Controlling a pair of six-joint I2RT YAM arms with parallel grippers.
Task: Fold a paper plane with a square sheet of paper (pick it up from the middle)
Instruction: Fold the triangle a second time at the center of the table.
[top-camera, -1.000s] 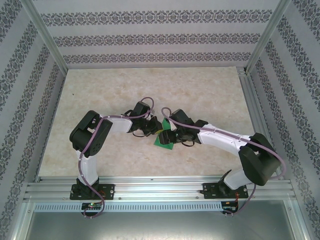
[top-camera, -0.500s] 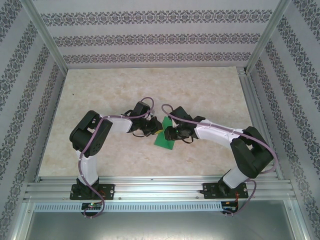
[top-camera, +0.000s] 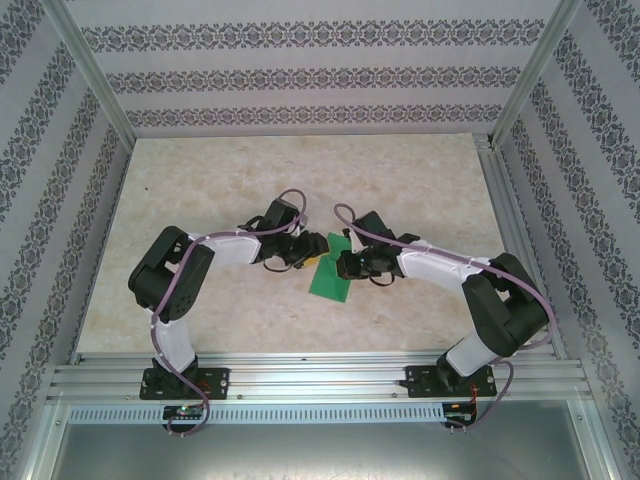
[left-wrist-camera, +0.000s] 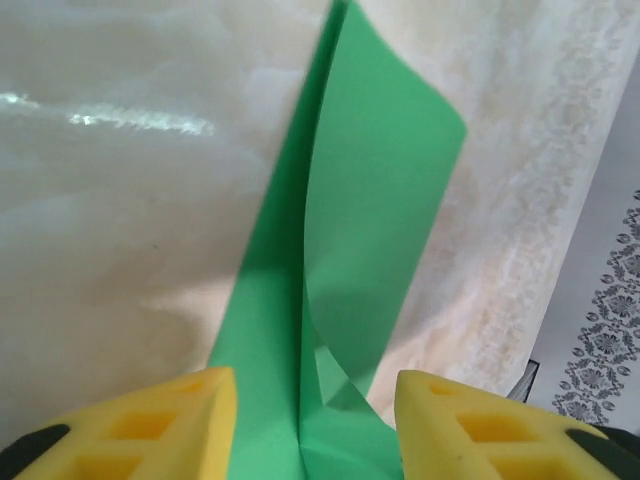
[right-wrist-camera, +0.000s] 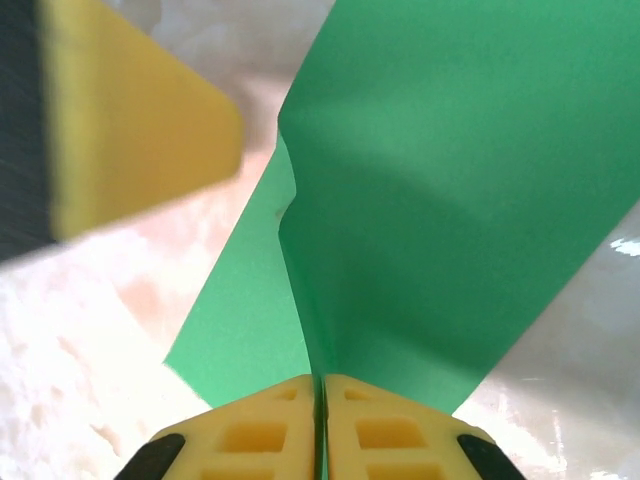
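No legible text or labels — none anywhere

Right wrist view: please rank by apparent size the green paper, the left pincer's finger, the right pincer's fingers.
Largest: green paper.
Then left pincer's finger and right pincer's fingers: alike, nearness makes order unsure.

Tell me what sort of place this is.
Probably a robot test cell: aluminium frame posts hold patterned wall panels around a marble-look table, and a left arm and right arm are bolted to a rail at its near edge.
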